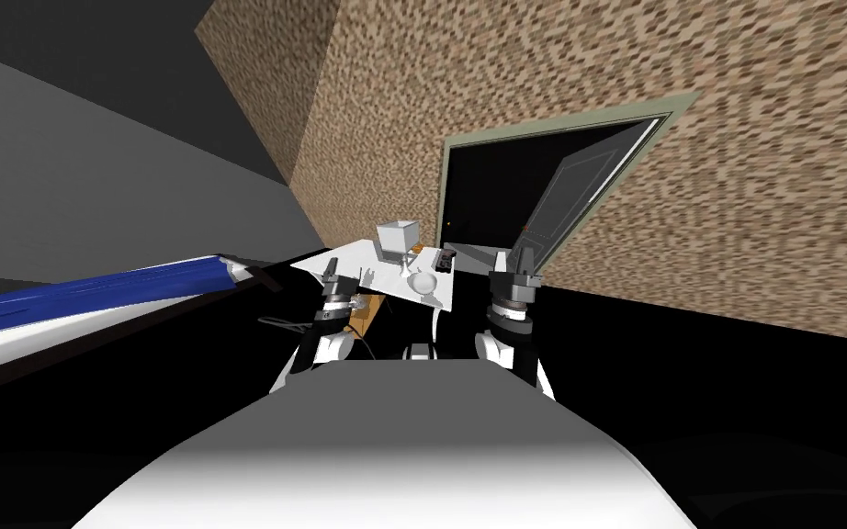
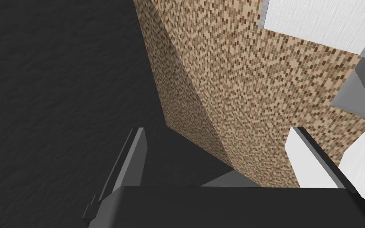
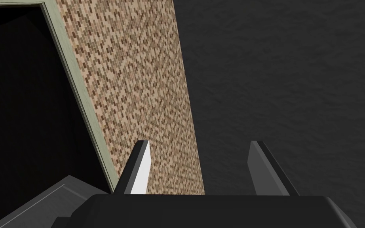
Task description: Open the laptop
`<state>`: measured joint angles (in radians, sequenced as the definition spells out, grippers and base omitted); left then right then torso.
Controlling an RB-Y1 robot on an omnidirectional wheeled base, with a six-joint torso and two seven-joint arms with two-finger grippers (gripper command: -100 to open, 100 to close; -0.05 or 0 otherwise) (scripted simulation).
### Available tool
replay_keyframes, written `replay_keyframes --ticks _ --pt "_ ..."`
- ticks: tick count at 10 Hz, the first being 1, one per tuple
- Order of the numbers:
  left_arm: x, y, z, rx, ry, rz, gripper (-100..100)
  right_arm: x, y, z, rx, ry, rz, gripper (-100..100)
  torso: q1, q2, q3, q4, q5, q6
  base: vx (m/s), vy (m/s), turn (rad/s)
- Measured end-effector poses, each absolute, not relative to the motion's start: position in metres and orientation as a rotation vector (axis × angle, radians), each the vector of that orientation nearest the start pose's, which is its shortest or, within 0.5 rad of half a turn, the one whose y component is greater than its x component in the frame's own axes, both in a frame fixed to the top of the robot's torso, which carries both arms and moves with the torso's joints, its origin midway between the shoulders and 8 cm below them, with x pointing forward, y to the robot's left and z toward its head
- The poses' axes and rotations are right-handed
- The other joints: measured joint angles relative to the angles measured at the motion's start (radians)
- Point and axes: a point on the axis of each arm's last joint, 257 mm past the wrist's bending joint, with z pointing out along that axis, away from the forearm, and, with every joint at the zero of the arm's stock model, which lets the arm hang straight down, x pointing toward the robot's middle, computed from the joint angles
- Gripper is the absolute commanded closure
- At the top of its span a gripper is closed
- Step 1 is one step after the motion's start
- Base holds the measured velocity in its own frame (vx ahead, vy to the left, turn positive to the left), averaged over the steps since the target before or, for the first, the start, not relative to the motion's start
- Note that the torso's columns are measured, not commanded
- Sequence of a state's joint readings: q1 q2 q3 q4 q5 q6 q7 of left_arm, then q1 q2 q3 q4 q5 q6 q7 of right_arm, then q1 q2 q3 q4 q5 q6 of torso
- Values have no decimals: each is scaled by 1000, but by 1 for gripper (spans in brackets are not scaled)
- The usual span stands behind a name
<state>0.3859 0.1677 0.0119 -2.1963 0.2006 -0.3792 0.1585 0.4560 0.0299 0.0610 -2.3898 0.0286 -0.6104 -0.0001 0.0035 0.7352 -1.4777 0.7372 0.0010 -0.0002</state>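
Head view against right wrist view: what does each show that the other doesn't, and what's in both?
Head view adds the white table carrying a white box and a white round thing, the left gripper, and a blue-and-white shape to my left. Right wrist view adds a close look at the right gripper, fingers standing apart. Both show the brick wall, green door frame and open grey door.

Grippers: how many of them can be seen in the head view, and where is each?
2. The left gripper is raised at the near edge of the white table; the right gripper is raised in front of the open door, beside the table. Both are open.
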Motion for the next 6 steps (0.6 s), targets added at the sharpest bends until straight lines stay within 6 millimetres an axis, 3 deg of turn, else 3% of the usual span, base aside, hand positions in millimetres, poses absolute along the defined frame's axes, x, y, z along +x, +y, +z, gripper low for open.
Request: replay_keyframes --ticks 4,6 --pt "421 317 -15 -869 691 -1568 -100 299 -249 102 459 416 1408 0 -9 6 3 2 -3 0 -63 -198 -54" --pt "433 328 -26 -902 700 -1560 -100 299 -249 102 459 416 1408 0 0 2 1 0 0 0 -27 -133 -29"
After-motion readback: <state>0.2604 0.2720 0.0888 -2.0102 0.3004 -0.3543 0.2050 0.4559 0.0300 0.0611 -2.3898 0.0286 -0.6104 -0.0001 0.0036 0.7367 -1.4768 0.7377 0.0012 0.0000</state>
